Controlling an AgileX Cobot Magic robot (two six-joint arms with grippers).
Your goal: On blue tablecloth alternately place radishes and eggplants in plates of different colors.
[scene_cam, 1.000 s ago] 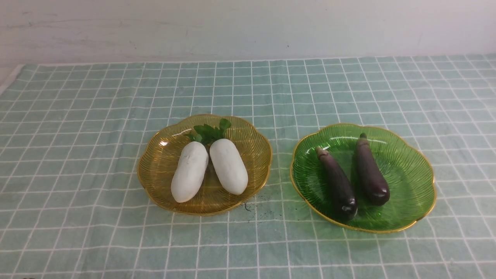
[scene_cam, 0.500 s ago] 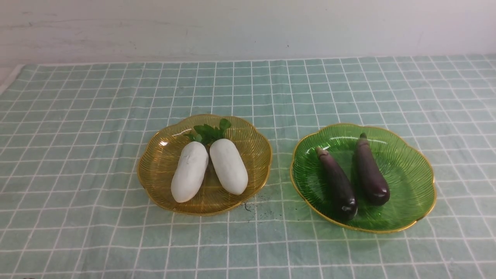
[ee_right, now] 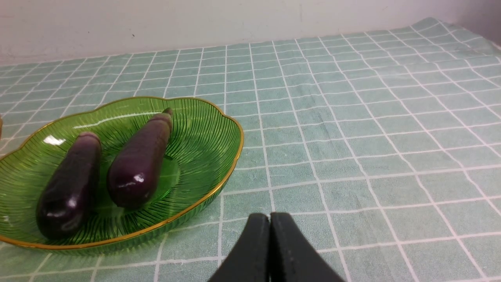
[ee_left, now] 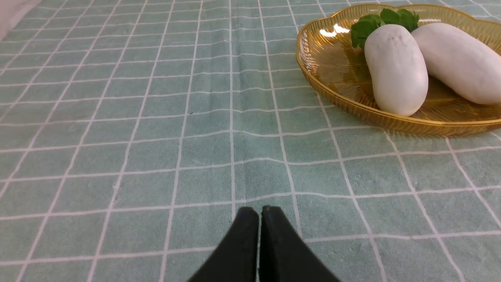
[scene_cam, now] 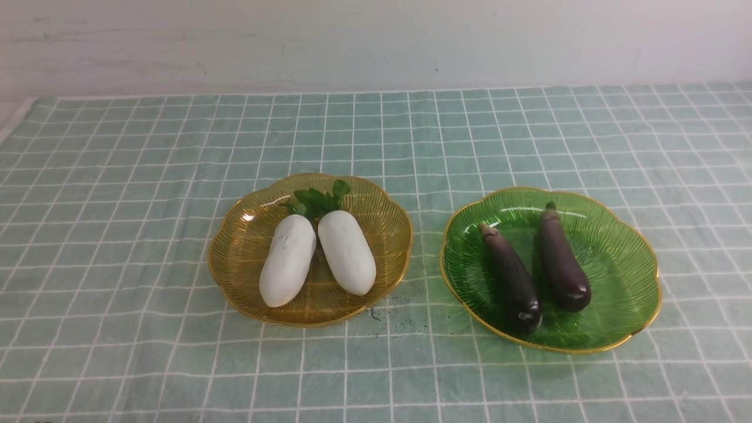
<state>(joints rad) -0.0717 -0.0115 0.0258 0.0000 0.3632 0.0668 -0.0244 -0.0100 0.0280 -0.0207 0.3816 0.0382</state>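
Two white radishes (scene_cam: 288,259) (scene_cam: 346,251) lie side by side in the amber plate (scene_cam: 235,258) at centre left on the blue tablecloth (scene_cam: 117,176). Two dark eggplants (scene_cam: 512,279) (scene_cam: 563,264) lie in the green plate (scene_cam: 623,276) at centre right. Neither gripper shows in the front view. In the left wrist view my left gripper (ee_left: 260,211) is shut and empty over bare cloth, well short of the amber plate (ee_left: 325,66). In the right wrist view my right gripper (ee_right: 270,217) is shut and empty beside the green plate (ee_right: 211,137).
A pale wall (scene_cam: 376,41) rises behind the table's far edge. The cloth's left edge (scene_cam: 14,117) shows at the far left. Small dark specks (scene_cam: 382,308) mark the cloth between the two plates.
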